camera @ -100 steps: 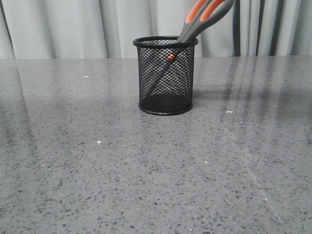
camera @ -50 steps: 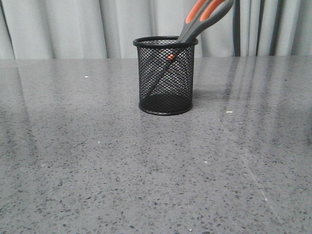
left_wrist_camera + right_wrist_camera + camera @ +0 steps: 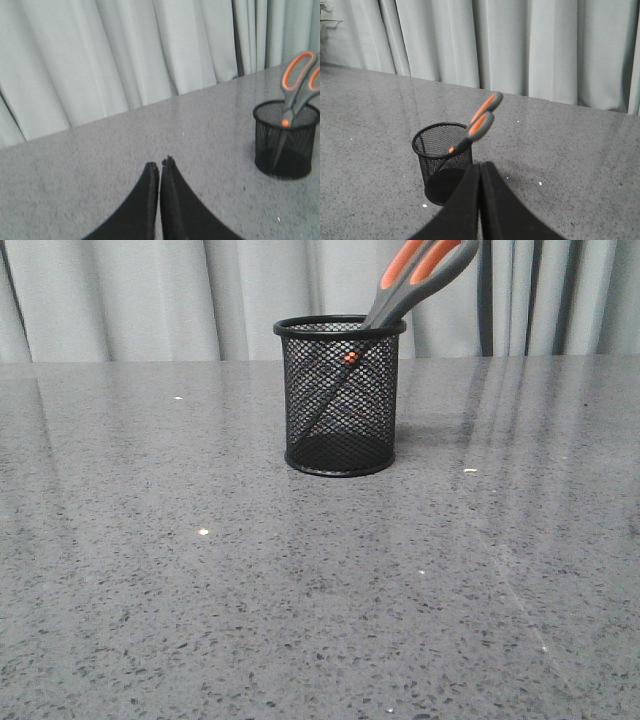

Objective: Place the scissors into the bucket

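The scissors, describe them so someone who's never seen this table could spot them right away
On the grey speckled table in front of the pale curtain stands a single black wire-mesh bucket. The scissors stand in it blades down, leaning against its rim with the handles sticking out above. Their dark grey handles with orange-lined finger loops and an orange pivot dot are the only colour here.

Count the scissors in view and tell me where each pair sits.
1. The scissors stand blades-down inside the bucket, leaning so the handles stick out above its rim toward the right in the front view. Nothing else shows through the mesh.
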